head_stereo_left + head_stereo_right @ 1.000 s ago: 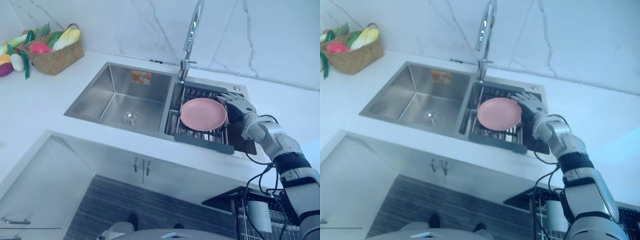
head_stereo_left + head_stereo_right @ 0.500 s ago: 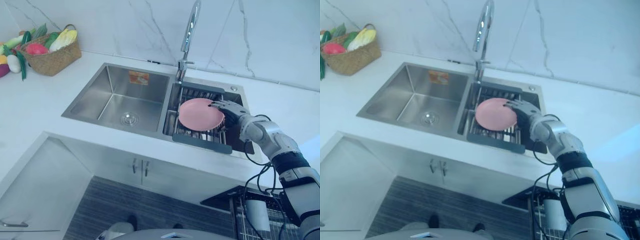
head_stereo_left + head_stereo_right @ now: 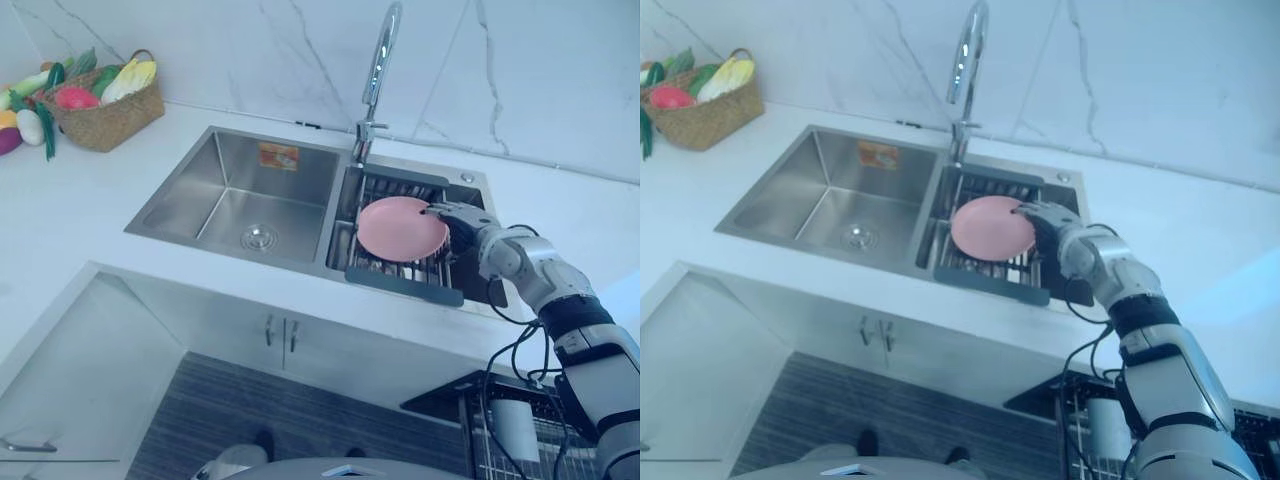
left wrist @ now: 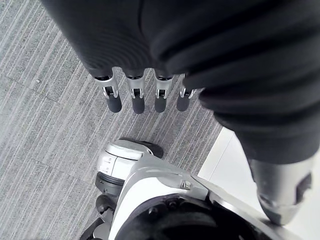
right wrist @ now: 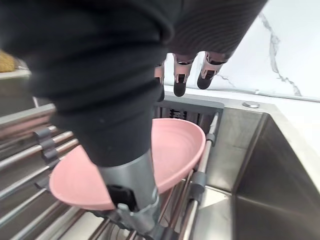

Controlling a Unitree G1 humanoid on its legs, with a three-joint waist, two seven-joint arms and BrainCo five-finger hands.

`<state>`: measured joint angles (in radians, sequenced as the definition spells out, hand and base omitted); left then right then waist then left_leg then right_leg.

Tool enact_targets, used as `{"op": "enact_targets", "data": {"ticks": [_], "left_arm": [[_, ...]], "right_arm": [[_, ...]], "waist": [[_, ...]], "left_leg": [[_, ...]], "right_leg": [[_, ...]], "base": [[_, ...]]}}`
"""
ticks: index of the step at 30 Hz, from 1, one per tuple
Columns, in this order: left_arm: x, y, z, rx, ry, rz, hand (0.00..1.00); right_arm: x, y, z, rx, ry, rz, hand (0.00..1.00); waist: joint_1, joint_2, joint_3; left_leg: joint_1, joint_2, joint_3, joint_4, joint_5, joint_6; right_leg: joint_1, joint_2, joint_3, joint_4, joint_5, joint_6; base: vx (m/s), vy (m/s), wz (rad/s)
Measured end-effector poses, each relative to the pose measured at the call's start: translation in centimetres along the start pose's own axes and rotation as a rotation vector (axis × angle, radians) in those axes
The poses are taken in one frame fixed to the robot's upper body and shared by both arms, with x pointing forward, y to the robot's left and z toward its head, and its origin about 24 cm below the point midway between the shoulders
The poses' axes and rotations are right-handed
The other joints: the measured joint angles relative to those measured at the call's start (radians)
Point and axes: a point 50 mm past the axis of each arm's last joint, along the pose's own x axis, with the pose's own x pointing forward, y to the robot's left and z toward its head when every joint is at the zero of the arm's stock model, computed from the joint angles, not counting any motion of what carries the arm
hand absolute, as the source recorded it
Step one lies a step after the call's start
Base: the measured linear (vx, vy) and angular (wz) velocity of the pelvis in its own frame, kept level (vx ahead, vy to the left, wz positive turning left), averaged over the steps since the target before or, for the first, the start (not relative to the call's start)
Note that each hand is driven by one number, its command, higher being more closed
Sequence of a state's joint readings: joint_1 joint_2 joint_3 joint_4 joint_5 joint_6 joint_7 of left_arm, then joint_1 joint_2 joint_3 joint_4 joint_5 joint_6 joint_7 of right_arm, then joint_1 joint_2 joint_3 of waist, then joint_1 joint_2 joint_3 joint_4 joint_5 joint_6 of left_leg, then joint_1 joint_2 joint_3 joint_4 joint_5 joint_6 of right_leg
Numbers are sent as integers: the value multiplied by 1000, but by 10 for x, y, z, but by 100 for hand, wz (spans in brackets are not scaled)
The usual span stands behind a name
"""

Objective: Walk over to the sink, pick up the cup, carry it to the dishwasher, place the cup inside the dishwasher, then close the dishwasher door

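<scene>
The thing to lift is a shallow pink dish [image 3: 402, 228] lying on the wire rack [image 3: 398, 284] over the steel sink [image 3: 240, 190], right of centre, with my right robot hand [image 3: 462, 222] spread open across its right rim, holding nothing; I judge it light, rigid and slick, best pinched at that rim.

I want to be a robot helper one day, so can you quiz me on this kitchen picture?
1. True or false: the pink plate rests on the rack in the sink.
2. Fill in: the basket on the counter holds ____.
3. The right hand is at the edge of: A) the basket B) the plate C) the tap.
Key: 1 true; 2 vegetables; 3 B.
</scene>
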<state>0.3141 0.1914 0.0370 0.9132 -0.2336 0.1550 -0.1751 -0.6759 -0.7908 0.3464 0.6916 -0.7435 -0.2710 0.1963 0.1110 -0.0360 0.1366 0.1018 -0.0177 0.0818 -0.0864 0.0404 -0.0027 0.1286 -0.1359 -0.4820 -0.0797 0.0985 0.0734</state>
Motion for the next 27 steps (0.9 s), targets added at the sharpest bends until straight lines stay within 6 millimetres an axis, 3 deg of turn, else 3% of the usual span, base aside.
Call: {"op": "enact_targets", "data": {"ticks": [14,27], "left_arm": [[0,-2,0,7,1,-9,0],[1,-6,1,0,-2,-24,0]], "right_arm": [[2,5,-3,10,23,25,0],[8,12,11,14,-5,9,0]], "waist": [[1,13,8],[2,25,31]], "left_leg": [[-15,-2,-5,0,8,6],[-33,-7,-50,0,18,6]], "right_leg": [[-15,1,-1,0,4,-1],[-15,0,-36,0,3,-1]], "base": [[0,0,0],[1,-3,8]]}}
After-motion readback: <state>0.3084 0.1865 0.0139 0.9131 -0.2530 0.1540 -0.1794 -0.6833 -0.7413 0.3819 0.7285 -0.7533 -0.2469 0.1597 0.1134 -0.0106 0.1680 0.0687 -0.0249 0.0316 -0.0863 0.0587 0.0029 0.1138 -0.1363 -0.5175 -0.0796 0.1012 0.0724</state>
